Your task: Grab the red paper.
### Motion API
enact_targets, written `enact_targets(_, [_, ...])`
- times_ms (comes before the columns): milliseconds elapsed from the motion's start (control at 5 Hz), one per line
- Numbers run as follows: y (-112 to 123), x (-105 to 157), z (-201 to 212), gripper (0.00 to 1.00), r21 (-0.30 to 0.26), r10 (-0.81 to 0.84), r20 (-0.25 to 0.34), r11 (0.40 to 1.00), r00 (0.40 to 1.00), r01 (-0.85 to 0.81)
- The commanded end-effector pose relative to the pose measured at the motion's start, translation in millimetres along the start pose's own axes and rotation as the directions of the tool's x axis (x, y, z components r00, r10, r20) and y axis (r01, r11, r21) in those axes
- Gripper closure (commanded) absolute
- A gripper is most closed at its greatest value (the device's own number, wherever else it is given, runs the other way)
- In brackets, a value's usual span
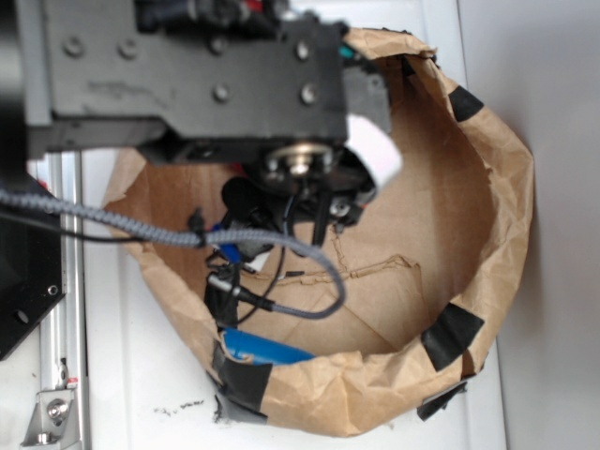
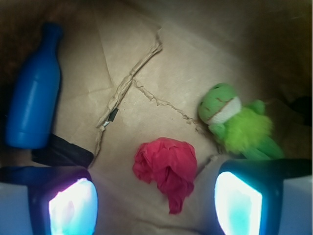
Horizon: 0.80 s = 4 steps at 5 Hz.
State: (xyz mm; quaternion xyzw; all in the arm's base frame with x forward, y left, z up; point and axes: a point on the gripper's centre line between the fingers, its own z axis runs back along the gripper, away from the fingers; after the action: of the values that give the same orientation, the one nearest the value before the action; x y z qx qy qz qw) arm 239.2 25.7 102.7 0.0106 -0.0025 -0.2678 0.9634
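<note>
In the wrist view the red paper (image 2: 166,169), a crumpled red wad, lies on the brown bag floor between my two fingers and slightly ahead of them. My gripper (image 2: 155,208) is open, its glowing pads (image 2: 73,208) wide apart with nothing held. In the exterior view the arm reaches down into the paper bag (image 1: 487,187); the red paper is hidden there behind the arm, and the fingertips are hidden too.
A green plush frog (image 2: 237,122) lies to the right of the red paper. A blue bottle (image 2: 34,93) rests at the left, also seen as the blue bottle (image 1: 267,349) near the bag's front wall. Black tape patches (image 1: 455,333) mark the bag rim.
</note>
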Motion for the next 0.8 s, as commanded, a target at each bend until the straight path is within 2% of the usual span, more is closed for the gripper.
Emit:
enact_targets(0, [14,-4,-2,0.00,0.002,0.028,0.047,1.000,0.998,-0.029])
enact_targets(200, [17,-7,-8,0.00,-0.014,0.037,0.048,0.999,0.998,-0.037])
enact_targets(400, [22,-8,-19,0.00,-0.055,0.056,0.068,0.997,0.996,-0.053])
enact_targets(600, [9,-25,-41,0.00,-0.055,0.014,0.088,0.998,0.996,-0.009])
